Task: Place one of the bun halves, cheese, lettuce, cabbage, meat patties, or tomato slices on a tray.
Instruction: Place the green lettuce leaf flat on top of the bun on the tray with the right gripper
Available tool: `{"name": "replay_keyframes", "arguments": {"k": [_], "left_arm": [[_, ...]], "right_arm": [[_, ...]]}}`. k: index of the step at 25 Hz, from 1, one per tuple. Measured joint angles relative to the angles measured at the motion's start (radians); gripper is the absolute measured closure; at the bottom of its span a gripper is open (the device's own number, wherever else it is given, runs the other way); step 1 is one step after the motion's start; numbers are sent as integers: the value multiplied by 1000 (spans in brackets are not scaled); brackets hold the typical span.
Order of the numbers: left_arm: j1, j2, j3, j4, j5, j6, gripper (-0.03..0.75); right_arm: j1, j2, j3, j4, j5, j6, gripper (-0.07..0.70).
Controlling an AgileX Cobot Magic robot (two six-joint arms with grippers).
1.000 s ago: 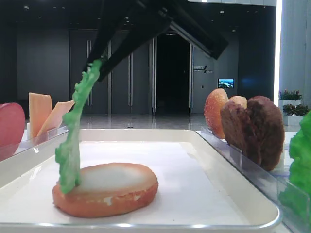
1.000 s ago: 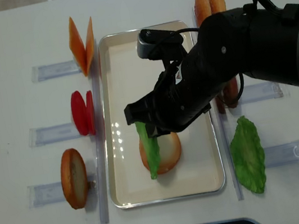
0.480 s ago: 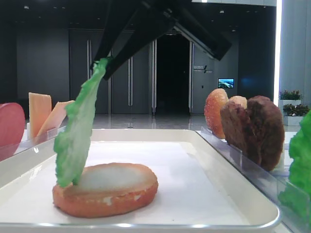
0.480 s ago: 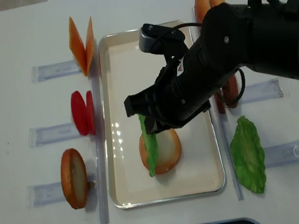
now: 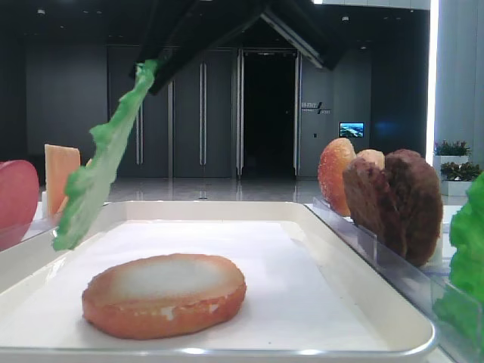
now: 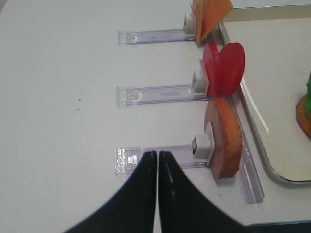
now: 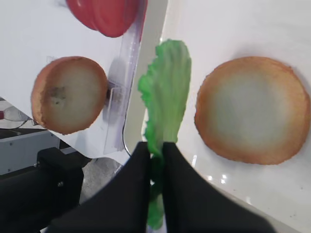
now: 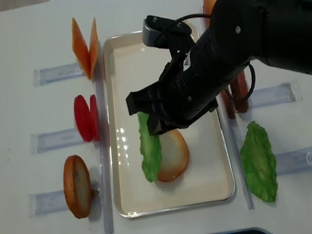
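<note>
Above the tray (image 8: pixel 112 70), the right gripper (image 7: pixel 155 150) has its jaws clamped on one end of the lettuce (image 7: pixel 165 97), so the leaf hangs slanted left of the bun half (image 8: pixel 173 156), probably for laying flat on it.

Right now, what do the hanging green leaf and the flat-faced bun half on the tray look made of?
Ruffled green lettuce leaf: probably soft plastic or rubber; it hangs bent in one stiff sheet. Golden-brown bun half: likely moulded foam or plastic; smooth, matte, uniform rim. Off-white tray: glossy rim, plastic or enamelled.
</note>
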Motion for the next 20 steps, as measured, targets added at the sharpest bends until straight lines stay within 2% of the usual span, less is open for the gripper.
{"name": "replay_keyframes", "arguments": {"k": [8, 20], "left_arm": [[0, 0, 0, 0, 0, 0, 715], [0, 0, 0, 0, 0, 0, 715]], "right_arm": [[1, 1, -3, 20, 8, 0, 566], [3, 8, -3, 47, -20, -17, 566]]}}
